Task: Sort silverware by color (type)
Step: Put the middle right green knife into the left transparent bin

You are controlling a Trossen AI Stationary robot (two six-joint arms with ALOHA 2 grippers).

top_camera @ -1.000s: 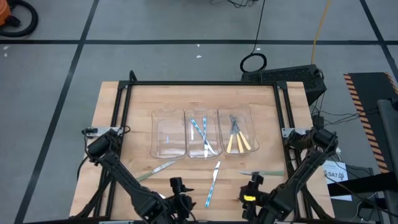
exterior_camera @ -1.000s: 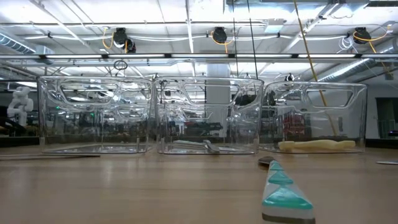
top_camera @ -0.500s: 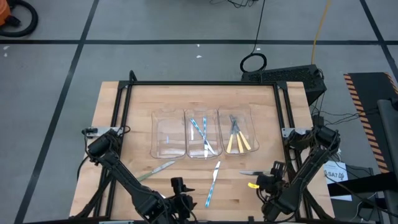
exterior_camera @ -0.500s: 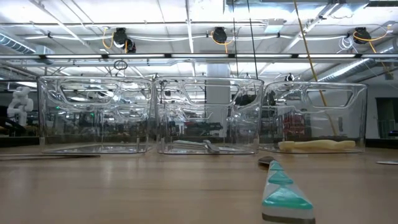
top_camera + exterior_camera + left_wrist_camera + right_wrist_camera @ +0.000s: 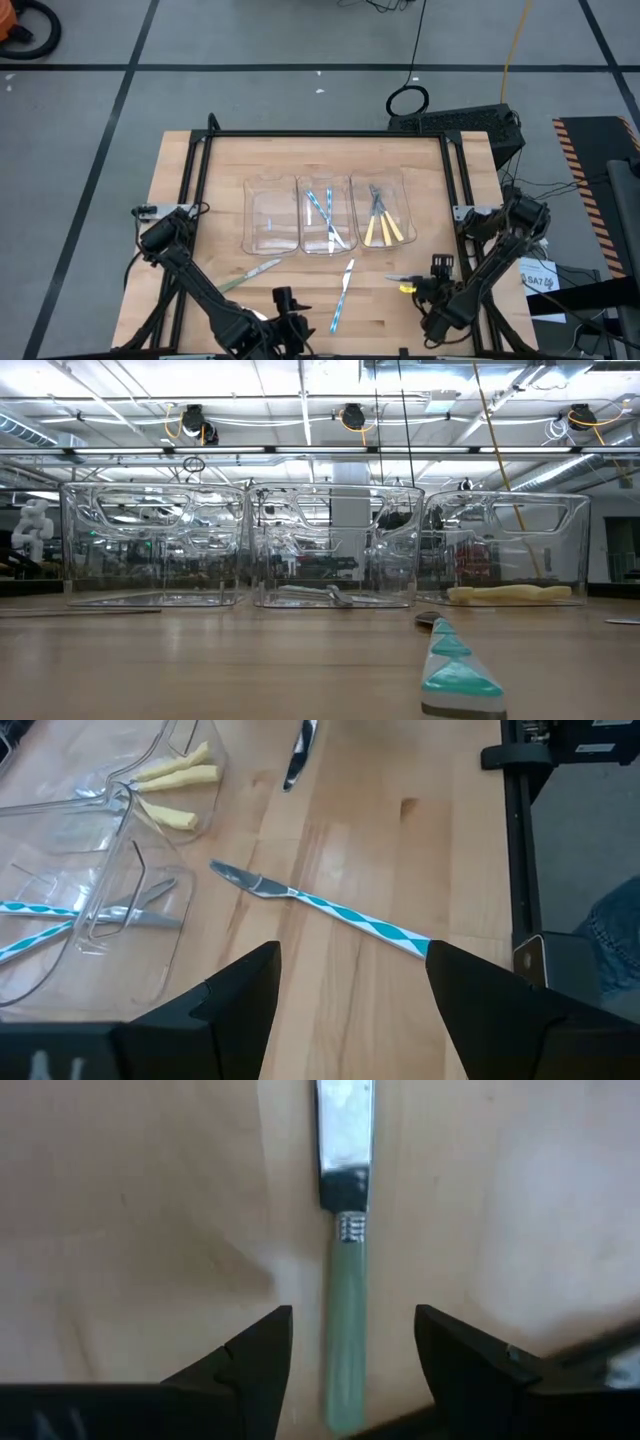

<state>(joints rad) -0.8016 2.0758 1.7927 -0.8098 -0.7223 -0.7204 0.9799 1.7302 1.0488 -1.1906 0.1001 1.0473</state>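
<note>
A green-handled knife [image 5: 347, 1310] lies flat on the wood; its blade [image 5: 398, 278] points toward the table's left. My right gripper [image 5: 350, 1355] [image 5: 437, 272] is open above it, one finger on each side of the handle, apart from it. My left gripper [image 5: 350, 980] [image 5: 290, 302] waits open at the near edge. A blue-handled knife [image 5: 340, 912] [image 5: 340, 295] [image 5: 455, 670] lies before it. Another green-handled piece [image 5: 250, 272] lies at the near left. Blue-handled pieces [image 5: 322, 212] rest in the middle bin, yellow-handled ones [image 5: 385, 228] in the right bin.
Three clear plastic bins [image 5: 268, 245] [image 5: 150, 545] stand side by side at the table's middle; the left one holds no silverware. A black frame [image 5: 320, 134] runs along the far and side edges. Knives lie on the wood between the bins and the near edge.
My right gripper has swung from near the table's near edge toward the right and far edges and now stands over the green-handled knife's handle. The silverware has not moved.
</note>
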